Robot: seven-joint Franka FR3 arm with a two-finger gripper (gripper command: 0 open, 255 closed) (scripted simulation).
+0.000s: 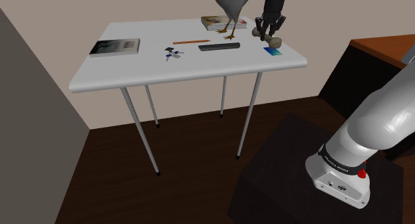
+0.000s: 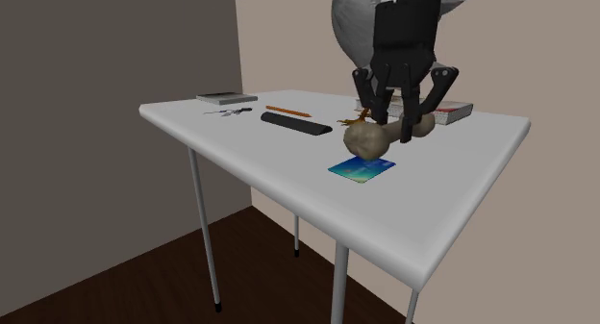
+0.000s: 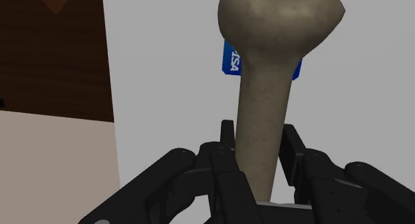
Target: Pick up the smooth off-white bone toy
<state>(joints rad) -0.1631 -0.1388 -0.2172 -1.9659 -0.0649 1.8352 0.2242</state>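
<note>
White table (image 1: 106,76) on thin metal legs, against a beige wall, over a dark wood floor (image 1: 173,183); the arm's dark stand (image 1: 266,189) sits at the shoulder view's lower right. Gripper (image 1: 271,34) works near the table's right-hand corner in that view, with bare tabletop between it and both edges. Fingers are partly closed and clasp the shaft of the tan bone toy (image 1: 269,38). Blue card (image 1: 273,51) lies just beside the bone, toward the edge. Black bar (image 1: 219,47), pencil (image 1: 191,41), keys (image 1: 174,53) and book (image 1: 114,48) lie well apart to the shoulder view's left. Grey bird figure (image 1: 233,3) stands on the tabletop in front of a second book (image 1: 214,21) close behind the hand. Second exterior view: the bone is roughly level; whether it touches the table cannot be told. Wrist view: the bone's knob covers part of the card.
</note>
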